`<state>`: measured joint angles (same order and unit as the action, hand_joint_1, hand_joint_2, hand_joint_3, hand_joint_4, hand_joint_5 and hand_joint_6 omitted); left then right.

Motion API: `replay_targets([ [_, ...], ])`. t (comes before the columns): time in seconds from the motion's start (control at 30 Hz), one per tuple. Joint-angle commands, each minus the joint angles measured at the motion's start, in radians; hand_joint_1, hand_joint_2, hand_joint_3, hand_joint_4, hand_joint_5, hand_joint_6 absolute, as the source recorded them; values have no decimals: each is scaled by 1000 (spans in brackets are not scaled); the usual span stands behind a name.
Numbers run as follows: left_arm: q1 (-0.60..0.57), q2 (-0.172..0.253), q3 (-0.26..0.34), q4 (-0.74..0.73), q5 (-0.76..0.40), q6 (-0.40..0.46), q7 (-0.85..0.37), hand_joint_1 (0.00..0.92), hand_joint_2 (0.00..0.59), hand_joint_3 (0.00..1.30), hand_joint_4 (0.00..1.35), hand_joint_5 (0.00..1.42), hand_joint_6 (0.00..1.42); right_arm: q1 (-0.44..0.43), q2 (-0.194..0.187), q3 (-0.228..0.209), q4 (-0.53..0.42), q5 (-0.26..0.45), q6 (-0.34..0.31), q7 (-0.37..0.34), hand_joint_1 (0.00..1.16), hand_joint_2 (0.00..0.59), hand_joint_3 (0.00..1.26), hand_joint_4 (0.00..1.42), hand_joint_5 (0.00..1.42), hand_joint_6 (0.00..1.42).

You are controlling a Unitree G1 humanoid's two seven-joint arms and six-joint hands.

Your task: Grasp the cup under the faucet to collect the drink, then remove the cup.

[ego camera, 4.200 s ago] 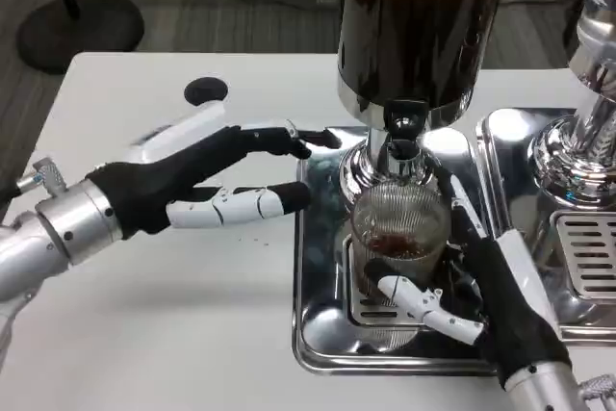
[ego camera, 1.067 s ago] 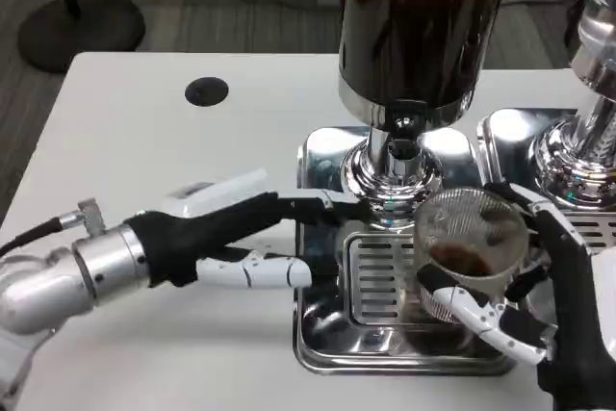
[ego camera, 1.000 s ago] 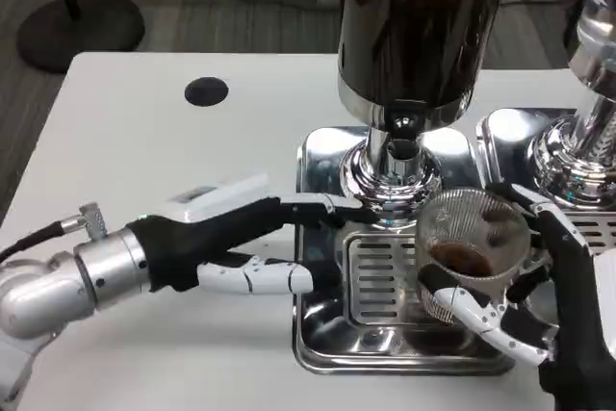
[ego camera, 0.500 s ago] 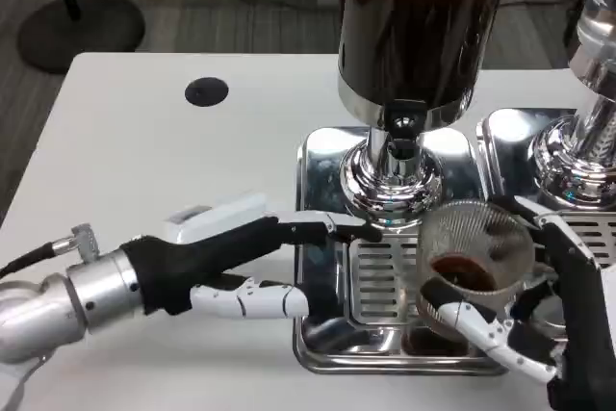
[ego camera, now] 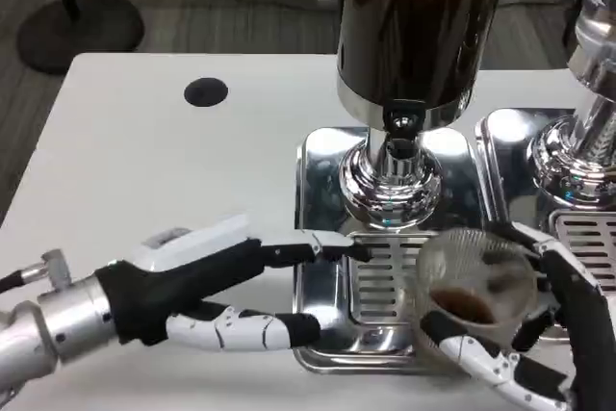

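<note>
A clear ribbed cup [ego camera: 470, 281] with a little dark drink at its bottom is gripped by my right hand [ego camera: 549, 334] at the lower right, above the front of the steel drip tray [ego camera: 322, 267]. The cup stands right of and below the faucet [ego camera: 401, 127] of the dark drink dispenser [ego camera: 414, 16]. My left hand [ego camera: 202, 286] lies open at the lower left, fingers stretched toward the tray's left rim, holding nothing.
A second chrome dispenser [ego camera: 587, 132] with its own tray stands at the right edge. A black round hole [ego camera: 205, 92] marks the white table at the back left. The tray's slotted grate [ego camera: 385, 267] lies bare under the faucet.
My right hand has drawn the cup away from under the faucet, toward me and to the right. The left hand has pulled back from the dispenser, toward the near left.
</note>
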<state>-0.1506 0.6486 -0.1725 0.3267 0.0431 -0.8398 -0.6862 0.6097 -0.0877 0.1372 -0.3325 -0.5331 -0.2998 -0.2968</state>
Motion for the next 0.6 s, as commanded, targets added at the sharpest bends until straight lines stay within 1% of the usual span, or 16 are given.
replay_targets([
  [0.03, 43, 22, 21, -35, -21, 6, -1, 0, 195, 175, 120, 162, 213, 24, 5, 5, -56, 12, -28, 2, 668, 200, 540, 602, 761, 1003],
  [0.17, 70, 27, 33, -52, -23, 15, 3, 0, 192, 174, 120, 162, 212, 50, 1, 6, -78, 14, -27, 13, 667, 200, 541, 609, 767, 1007],
  [0.37, 85, 25, 43, -67, -29, 17, -1, 0, 191, 173, 121, 162, 212, 55, 3, 2, -82, 12, -31, 13, 667, 205, 541, 611, 770, 1008],
  [0.6, 85, 28, 54, -65, -37, 17, 1, 0, 190, 172, 128, 169, 212, 36, 5, -5, -52, 13, -51, -6, 667, 208, 541, 617, 775, 1022],
])
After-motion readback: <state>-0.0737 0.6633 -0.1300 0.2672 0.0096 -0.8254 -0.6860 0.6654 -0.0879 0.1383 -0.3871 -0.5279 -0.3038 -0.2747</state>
